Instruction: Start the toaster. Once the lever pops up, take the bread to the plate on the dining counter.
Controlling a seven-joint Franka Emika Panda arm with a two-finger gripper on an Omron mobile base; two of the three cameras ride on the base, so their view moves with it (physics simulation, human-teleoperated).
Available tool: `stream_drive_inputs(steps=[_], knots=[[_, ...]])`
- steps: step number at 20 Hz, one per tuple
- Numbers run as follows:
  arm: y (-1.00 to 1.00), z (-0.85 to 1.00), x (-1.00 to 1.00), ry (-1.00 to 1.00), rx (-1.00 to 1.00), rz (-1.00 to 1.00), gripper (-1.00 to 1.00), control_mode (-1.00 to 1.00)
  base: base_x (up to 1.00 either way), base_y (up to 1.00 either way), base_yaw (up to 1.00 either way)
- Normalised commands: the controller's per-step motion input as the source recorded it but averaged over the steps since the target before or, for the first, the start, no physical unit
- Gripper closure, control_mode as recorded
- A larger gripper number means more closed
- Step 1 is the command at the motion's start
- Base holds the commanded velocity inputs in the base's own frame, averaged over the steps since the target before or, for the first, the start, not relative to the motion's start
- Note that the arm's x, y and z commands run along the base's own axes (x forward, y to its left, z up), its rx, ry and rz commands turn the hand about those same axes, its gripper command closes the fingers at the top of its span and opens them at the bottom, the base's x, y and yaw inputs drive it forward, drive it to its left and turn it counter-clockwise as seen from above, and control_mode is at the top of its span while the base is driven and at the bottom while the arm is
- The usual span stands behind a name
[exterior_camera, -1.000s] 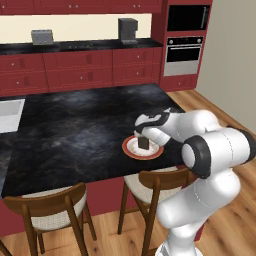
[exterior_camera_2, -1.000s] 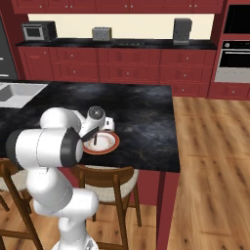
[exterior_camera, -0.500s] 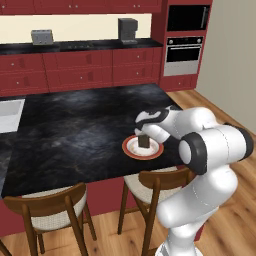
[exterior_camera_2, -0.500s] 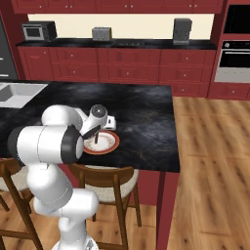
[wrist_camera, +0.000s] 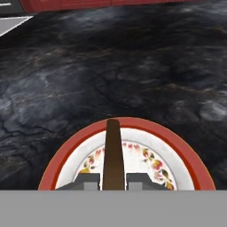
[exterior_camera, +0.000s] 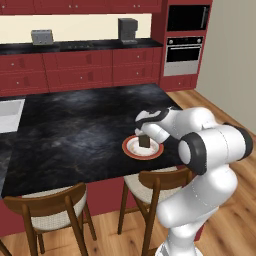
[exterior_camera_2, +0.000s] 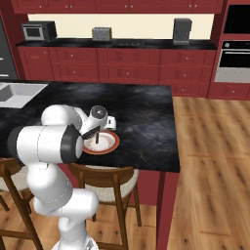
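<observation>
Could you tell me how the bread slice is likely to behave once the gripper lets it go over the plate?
The bread stands on edge between the fingertips of the gripper, so it will probably tip flat. It looks thin, stiff and light. The plate beneath should catch it.

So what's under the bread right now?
The plate is under the bread, its red rim and flowery white middle showing on the dining counter. The claw, shut on the bread, holds it edge-up. Whether it touches the plate is hidden.
</observation>
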Motion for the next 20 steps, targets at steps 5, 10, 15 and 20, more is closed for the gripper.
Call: stream_drive_inputs(steps=[5, 10, 15, 20], knots=[[0.00, -0.11, 0.00, -0.02, 0.00, 0.00, 1.00, -1.00, 0.00, 0.00, 0.00], [0.00, -0.14, 0.00, -0.01, 0.00, 0.00, 1.00, -1.00, 0.00, 0.00, 0.00], [0.04, -0.12, 0.00, -0.01, 0.00, 0.00, 1.00, -1.00, 0.00, 0.00, 0.00], [0.12, -0.06, 0.00, 0.00, 0.00, 0.00, -1.00, -1.00, 0.00, 0.00, 0.00]])
